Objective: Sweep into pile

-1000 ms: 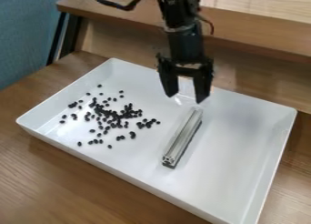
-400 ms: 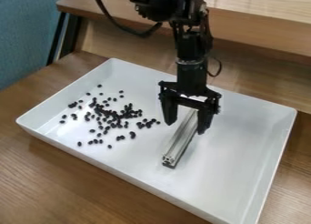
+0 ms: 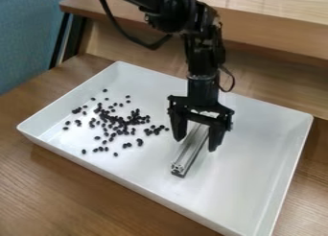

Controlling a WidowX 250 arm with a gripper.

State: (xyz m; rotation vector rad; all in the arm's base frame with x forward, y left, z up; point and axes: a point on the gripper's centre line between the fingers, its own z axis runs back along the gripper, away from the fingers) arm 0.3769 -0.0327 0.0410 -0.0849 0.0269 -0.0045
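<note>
Straddling the long silver metal bar (image 3: 185,158), the black two-finger gripper (image 3: 195,144) hangs over the middle of the white rectangular tray (image 3: 253,158) in the camera view. Its jaws stand wide apart, one to either side of the bar's far half, and nothing is clamped between them; whether either touches the metal I cannot tell. That placing suits a grip across the bar's narrow width, which would leave its long side free to push with. The bar lies flat on the tray floor, running roughly in line with the tray's short edges, so a long face is already turned to the small black oval beans (image 3: 120,122). These are scattered in the tray's left half, densest in a loose middle patch, with strays towards the near long edge and the left short edge. Closing on the bar looks like the next step, then sweeping the strays inward.
</note>
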